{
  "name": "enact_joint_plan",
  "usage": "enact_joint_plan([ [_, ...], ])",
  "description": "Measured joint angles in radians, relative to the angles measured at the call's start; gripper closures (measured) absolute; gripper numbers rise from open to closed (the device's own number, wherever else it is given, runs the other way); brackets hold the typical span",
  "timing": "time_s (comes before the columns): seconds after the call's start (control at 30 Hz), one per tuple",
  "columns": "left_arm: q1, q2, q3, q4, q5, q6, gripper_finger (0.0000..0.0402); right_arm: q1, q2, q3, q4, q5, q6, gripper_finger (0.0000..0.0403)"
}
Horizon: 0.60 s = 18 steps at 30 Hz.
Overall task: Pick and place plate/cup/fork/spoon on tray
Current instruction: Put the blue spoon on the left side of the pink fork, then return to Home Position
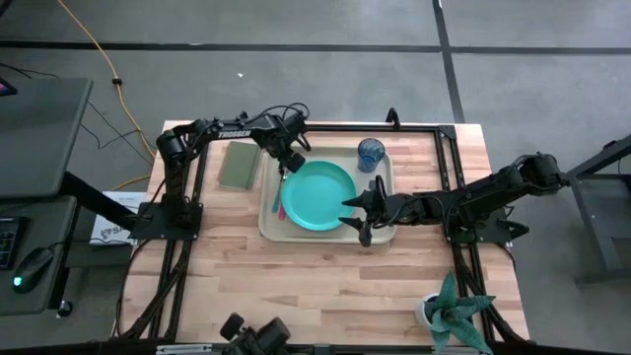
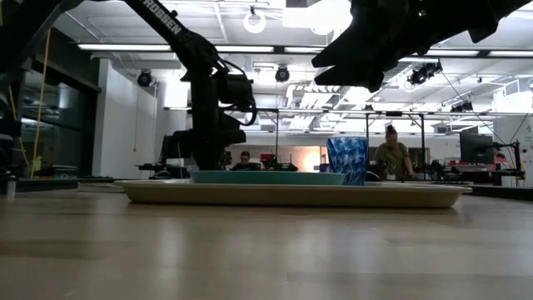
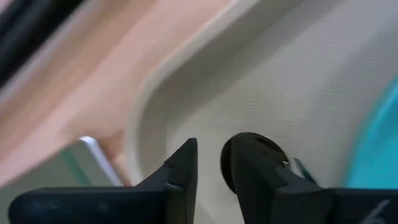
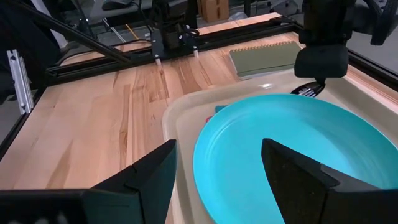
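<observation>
The cream tray (image 1: 271,229) lies mid-table with the teal plate (image 1: 317,195) on it and the blue cup (image 1: 371,153) upright in its far right corner. Along the tray's left side, beside the plate, lie the spoon's teal handle (image 1: 284,189) and the fork's pink handle (image 1: 278,209). My left gripper (image 1: 292,166) points down over the tray's far left part, its fingers (image 3: 180,171) slightly open with bare tray between them; the spoon's dark bowl (image 3: 249,144) lies right behind one finger. My right gripper (image 4: 217,162) hovers open over the tray's near right part, empty. My left gripper has nothing between its fingers. The spoon's dark bowl (image 3: 252,143) lies on the tray floor against the back of one finger (image 3: 261,180); whether that finger touches it, I cannot tell.
An olive-green flat notebook (image 1: 239,164) lies on the wood left of the tray. A small potted plant (image 1: 454,311) stands at the near right corner. Black frame rails run along the table's far edge and sides. Bare wood spreads in front of the tray.
</observation>
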Motion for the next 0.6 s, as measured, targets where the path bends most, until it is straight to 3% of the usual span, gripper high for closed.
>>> enact_joint_plan([
  [0.13, 0.008, -0.005, 0.0, 0.013, -0.063, 0.039, 0.0307, 0.0, 0.0, 0.0, 0.0, 0.0, 0.0, 0.0176],
  [0.43, 0.024, -0.089, 0.0, 0.098, -0.053, 0.108, 0.03, -0.002, 0.0, 0.0, -0.001, 0.013, 0.0, 0.0176],
  [0.6, 0.003, -0.105, 0.0, 0.184, 0.106, 0.165, 0.0306, -0.002, 0.0, 0.0, -0.004, 0.015, 0.0, 0.0176],
])
